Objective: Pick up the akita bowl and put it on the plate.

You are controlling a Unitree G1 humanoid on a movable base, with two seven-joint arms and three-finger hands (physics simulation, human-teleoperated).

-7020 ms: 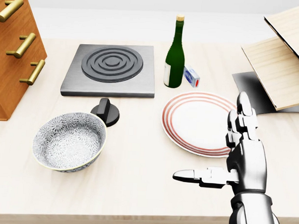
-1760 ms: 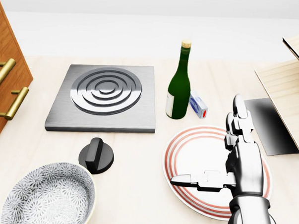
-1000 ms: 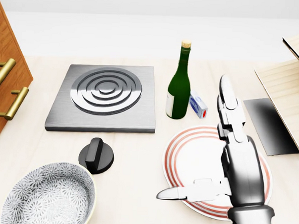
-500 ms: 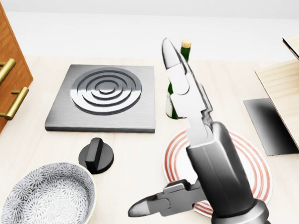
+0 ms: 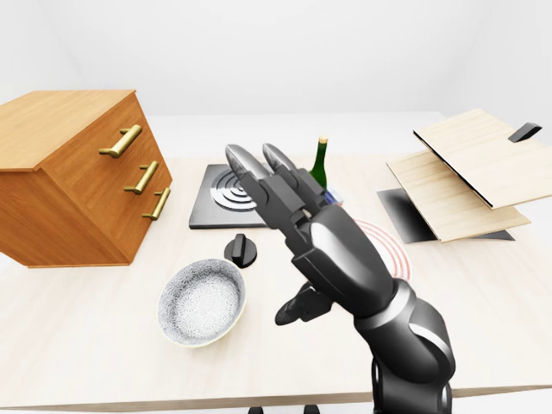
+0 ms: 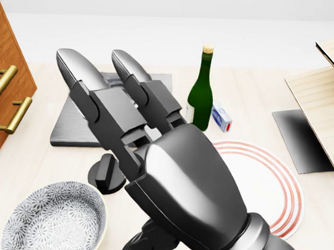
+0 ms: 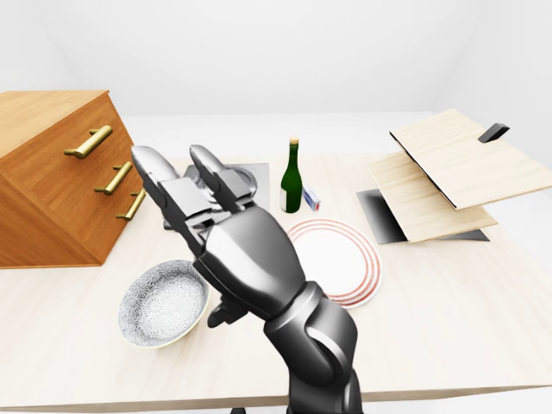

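A pale wooden surface is stretching across a plain white room, with bare walls rising behind it. The right hand is hovering above the surface with its fingers stretched out straight and the thumb held away, gripping nothing. The patterned bowl is resting on the surface just left of the hand in the left-eye view, apart from the striped plate. A drawer chest is standing at the left, a hob, a knob and a green bottle are sitting further up, and wooden boards are lying at the right
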